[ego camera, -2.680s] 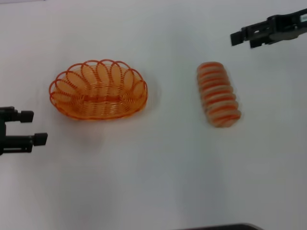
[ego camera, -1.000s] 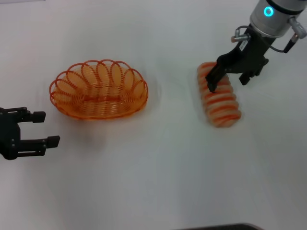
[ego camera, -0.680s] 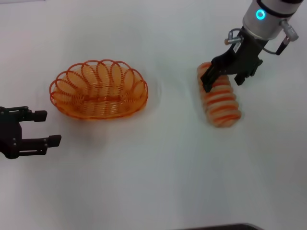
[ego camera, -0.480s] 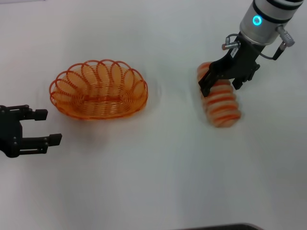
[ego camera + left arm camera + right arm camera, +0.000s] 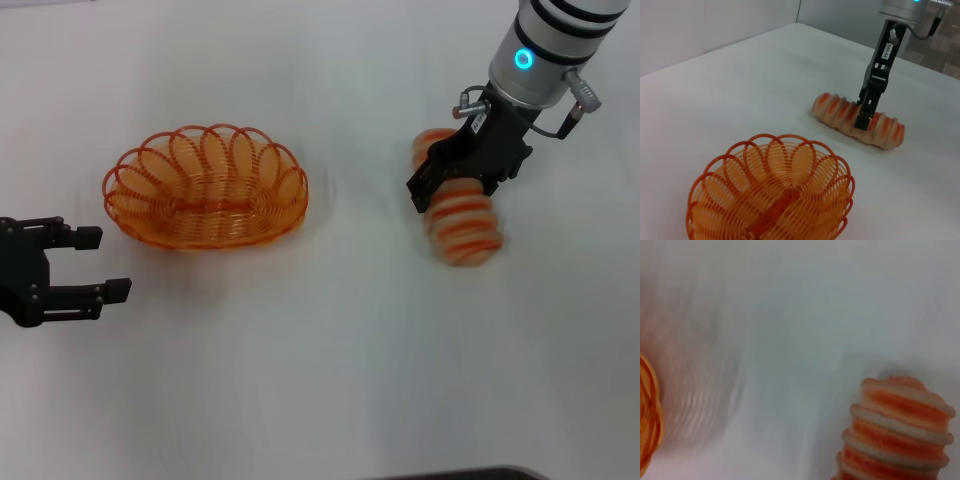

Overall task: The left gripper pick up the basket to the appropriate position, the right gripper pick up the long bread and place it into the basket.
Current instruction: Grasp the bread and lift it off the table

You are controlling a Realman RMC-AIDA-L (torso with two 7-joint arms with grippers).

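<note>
The orange wire basket (image 5: pixel 290 172) stands on the white table at the left; it also shows in the left wrist view (image 5: pixel 765 138). The long bread (image 5: pixel 466 228) lies at the right, striped orange, and shows in the left wrist view (image 5: pixel 886 134) and the right wrist view (image 5: pixel 896 424). My right gripper (image 5: pixel 457 188) is down over the middle of the bread, open, with one finger on each side of it. My left gripper (image 5: pixel 103 263) is open and empty, low at the left, short of the basket's near left end.
The white table (image 5: pixel 330 350) spreads between the basket and the bread and in front of both. A dark object (image 5: pixel 470 473) shows at the near edge. The basket's edge shows in the right wrist view (image 5: pixel 647 430).
My right arm has come in from the far right and lowered over the bread, fingers now straddling it. My left gripper has edged a little toward the basket. Basket unmoved.
</note>
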